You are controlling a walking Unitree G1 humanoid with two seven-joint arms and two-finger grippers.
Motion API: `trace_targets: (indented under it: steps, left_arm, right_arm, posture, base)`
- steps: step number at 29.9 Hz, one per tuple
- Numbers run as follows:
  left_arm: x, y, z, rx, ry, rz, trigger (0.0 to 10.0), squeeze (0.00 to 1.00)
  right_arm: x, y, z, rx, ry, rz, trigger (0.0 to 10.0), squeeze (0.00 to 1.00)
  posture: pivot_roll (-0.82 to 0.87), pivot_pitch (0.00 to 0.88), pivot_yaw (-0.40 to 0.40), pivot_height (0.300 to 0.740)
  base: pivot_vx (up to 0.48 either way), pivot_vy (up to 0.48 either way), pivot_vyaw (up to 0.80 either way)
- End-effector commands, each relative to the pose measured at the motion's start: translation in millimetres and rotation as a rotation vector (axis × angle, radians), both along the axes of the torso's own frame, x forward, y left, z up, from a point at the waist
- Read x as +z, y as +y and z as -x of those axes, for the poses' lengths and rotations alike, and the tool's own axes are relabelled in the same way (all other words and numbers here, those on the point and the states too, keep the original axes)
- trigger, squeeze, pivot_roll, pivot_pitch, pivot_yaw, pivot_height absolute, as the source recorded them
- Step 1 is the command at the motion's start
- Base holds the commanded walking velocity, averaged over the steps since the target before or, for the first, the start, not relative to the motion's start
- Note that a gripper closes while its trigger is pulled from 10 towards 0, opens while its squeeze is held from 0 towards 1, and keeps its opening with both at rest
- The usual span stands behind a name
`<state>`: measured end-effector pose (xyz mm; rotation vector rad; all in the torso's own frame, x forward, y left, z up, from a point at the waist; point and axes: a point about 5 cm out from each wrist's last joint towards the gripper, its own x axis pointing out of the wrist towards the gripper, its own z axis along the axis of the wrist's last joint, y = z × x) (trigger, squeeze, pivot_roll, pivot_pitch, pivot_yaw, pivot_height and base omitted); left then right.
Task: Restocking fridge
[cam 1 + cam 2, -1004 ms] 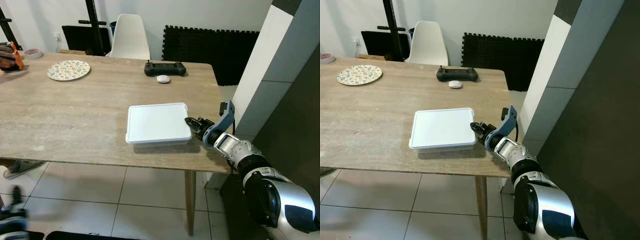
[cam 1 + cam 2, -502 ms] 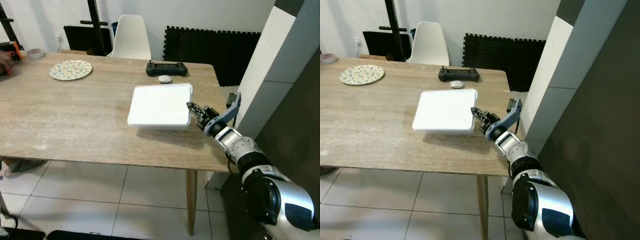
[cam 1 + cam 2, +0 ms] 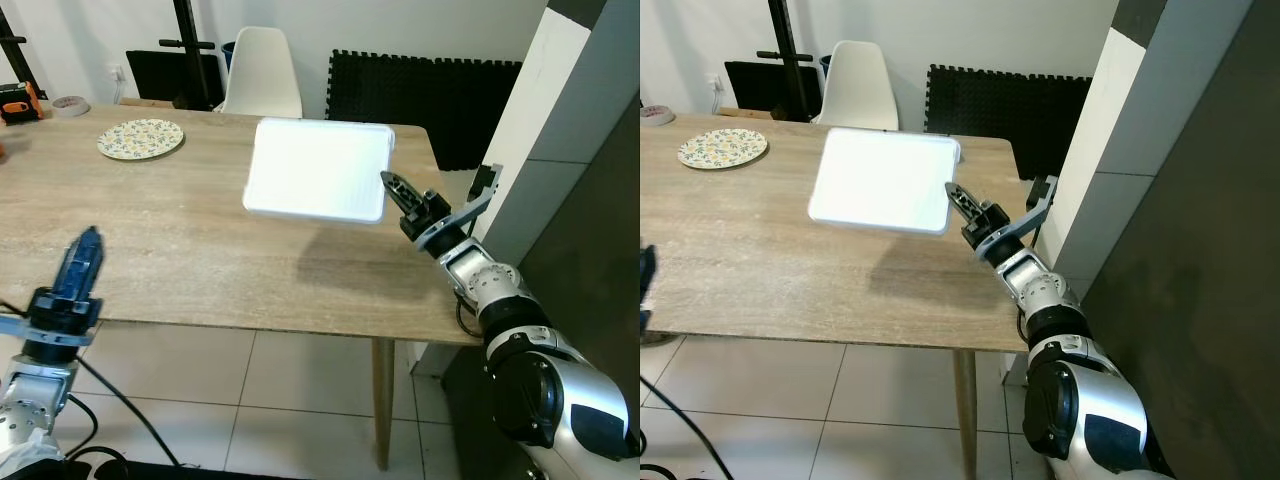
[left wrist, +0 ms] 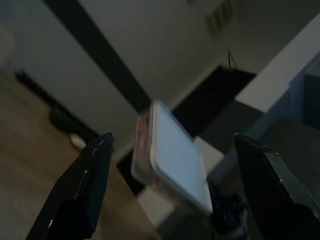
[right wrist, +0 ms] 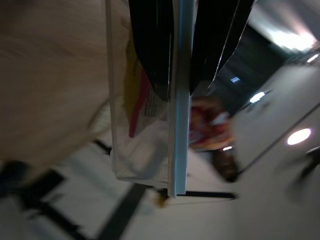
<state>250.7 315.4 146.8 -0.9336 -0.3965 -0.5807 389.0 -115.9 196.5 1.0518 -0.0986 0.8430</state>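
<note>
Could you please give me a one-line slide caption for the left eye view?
Right claw lifts a white-lidded container by its edge above the wooden table.

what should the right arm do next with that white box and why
Probably bring the left end effector up under the free side of the white-lidded container before carrying it. The right end effector pinches only one edge of the lid rim, and the container hangs tilted above the wooden table, with packaged contents inside, so a one-edge grip looks shaky.

Right claw (image 3: 392, 186) raised, clamped (on a rim), left claw (image 4: 170, 190) spread wide
</note>
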Motion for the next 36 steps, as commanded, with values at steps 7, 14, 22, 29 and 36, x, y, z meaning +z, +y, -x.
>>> trace_targets:
  steps: [7,14,22,29,36]
  left_arm:
    - [-31,-27.9,-2.0,-0.185,0.141,0.016,10.0,0.0]
    - [-26,-37.1,2.2,-0.293,0.122,-0.023,10.0,0.0]
    - [-10,-28.8,10.6,-0.361,0.064,-0.079,10.0,0.0]
    - [-1,-26.2,14.5,-0.403,0.031,-0.143,10.0,0.0]
    - [2,-33.8,14.2,-0.454,0.025,-0.166,10.0,0.0]
  right_arm:
    - [14,6.1,13.6,0.171,-0.181,-0.049,0.0,0.0]
    - [10,9.3,24.1,0.279,-0.228,0.011,0.0,0.0]
    - [5,0.6,34.1,0.378,-0.26,0.117,0.0,0.0]
    - [4,-5.7,40.1,0.437,-0.277,0.194,0.0,0.0]
    - [3,-3.7,47.3,0.495,-0.294,0.212,0.0,0.0]
  posture:
    - [-0.01,0.001,-0.037,0.74]
    - [-0.01,0.006,-0.033,0.74]
    - [-0.01,0.009,-0.035,0.74]
    - [-0.01,0.012,-0.038,0.74]
    - [-0.01,0.012,-0.041,0.74]
  base:
    - [0.0,0.0,0.0]
    - [0.0,0.0,0.0]
    - [0.0,0.0,0.0]
    - [0.0,0.0,0.0]
    - [0.0,0.0,0.0]
